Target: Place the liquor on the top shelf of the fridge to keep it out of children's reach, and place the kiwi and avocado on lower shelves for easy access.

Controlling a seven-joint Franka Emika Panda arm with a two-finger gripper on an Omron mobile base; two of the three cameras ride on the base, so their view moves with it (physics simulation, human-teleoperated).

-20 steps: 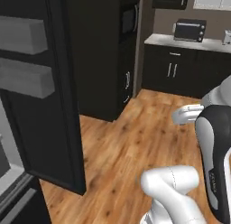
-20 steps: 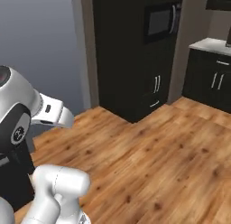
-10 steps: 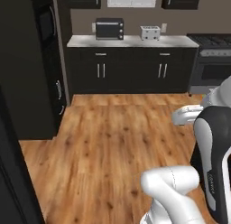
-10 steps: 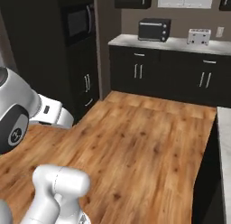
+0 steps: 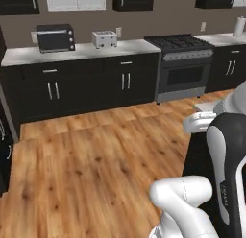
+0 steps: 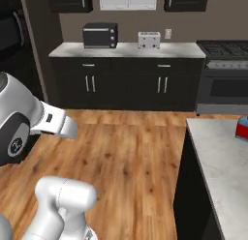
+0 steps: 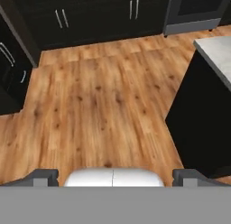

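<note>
- At the left of the hand view stands a tall black cabinet front [image 7: 11,78] with curved handles; whether it belongs to the fridge I cannot tell from this sliver.
- Along the back wall, left to right in the right base view: a toaster oven [image 6: 100,35], a white toaster [image 6: 149,39] and the stove [image 6: 224,82]. None of these matter to the job, so the base should not head for them.
- The wooden floor [image 7: 99,105] lies open between the cabinets and the island, leaving room to drive in close.
- The gripper [image 7: 113,175] hangs over that floor with its two fingertips spread as wide as they go and nothing between them, so it is ready to pick.
- To the right is the island counter [image 6: 220,161], pale grey-topped with a dark side.
- The liquor [image 6: 241,127] sits on that counter at the right edge of the right base view: a red lower body with light blue above, partly cut off by the frame.
- The step in hand looks like getting to the island to fetch the first item.
- To do it well: bring the base square to the counter's near edge until the whole bottle is in sight, then lower the spread jaws around its squat body rather than its short neck and close on the flat sides.
- The kiwi and avocado are probably further along that counter.
</note>
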